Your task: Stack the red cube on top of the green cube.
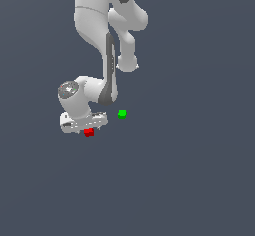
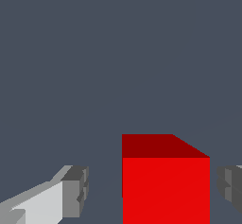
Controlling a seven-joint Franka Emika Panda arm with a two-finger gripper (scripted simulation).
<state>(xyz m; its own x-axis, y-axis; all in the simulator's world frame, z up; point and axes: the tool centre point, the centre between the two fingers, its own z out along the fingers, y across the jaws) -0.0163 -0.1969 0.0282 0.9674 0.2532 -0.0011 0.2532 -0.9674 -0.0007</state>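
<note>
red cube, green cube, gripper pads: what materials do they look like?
Red cube: flat matte, untextured; plastic at a guess. Green cube: same flat look, too small to judge. Gripper fingertips: dull grey blocks, maybe rubber; render leaves it open.

glossy white arm [image 1: 94, 21] with dark grey joints; hand [image 2: 151, 190] fingertips [image 2: 75, 190] grey.

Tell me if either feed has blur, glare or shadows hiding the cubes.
Exterior view: flat, even light, no glare or cast shadows; red cube and green cube small but sharp. Wrist view: crisp, red cube cropped by the frame edge, its side face darker, between the open gripper fingers.
</note>
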